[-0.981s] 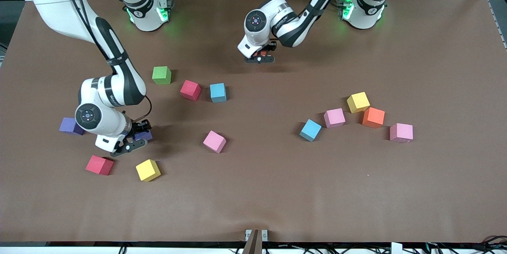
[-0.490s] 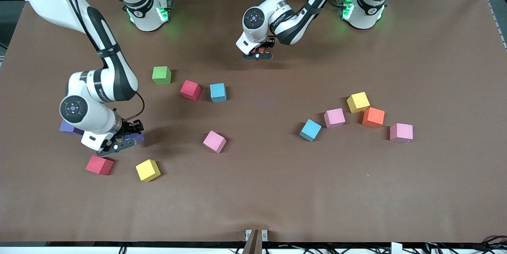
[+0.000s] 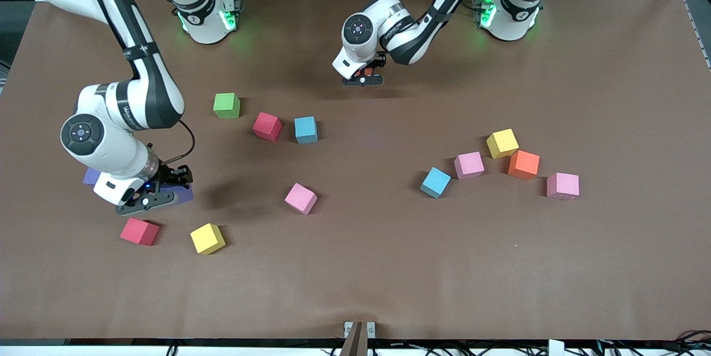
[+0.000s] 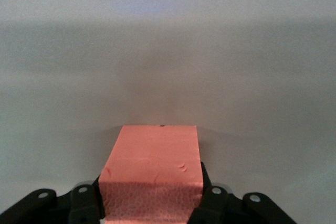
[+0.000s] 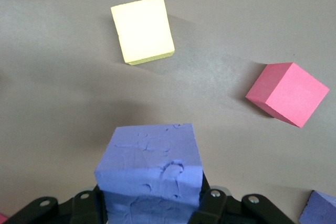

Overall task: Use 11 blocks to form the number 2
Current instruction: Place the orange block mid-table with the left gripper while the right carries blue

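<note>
My right pincer (image 3: 161, 192) is clamped on a purple block (image 5: 149, 169), up off the bench (image 3: 355, 278) over the right arm's end. Under it sit a second purple block (image 3: 90, 176), a yellow block (image 3: 208, 238) and a red-pink block (image 3: 139, 231).

My left pincer (image 3: 364, 75) hangs low over the bench near the arm bases. An orange block (image 4: 152, 177) sits between its fingers (image 4: 212, 203); can't tell if the grip is tight or loosening, or if the block touches the bench.

Loose blocks:
- green cube (image 3: 226, 105), then another red-pink block (image 3: 267, 125) just beside a light blue block (image 3: 305, 129), mid-bench
- pink block (image 3: 300, 198) alone, nearer the front camera than those
- cluster toward the left arm's end: tilted light blue block (image 3: 435, 182), pink block (image 3: 469, 165), yellow block (image 3: 502, 143) touching a second orange block (image 3: 524, 164), and a pink block (image 3: 562, 186) a bit apart

No digit 2 shape yet, everything scattered.
</note>
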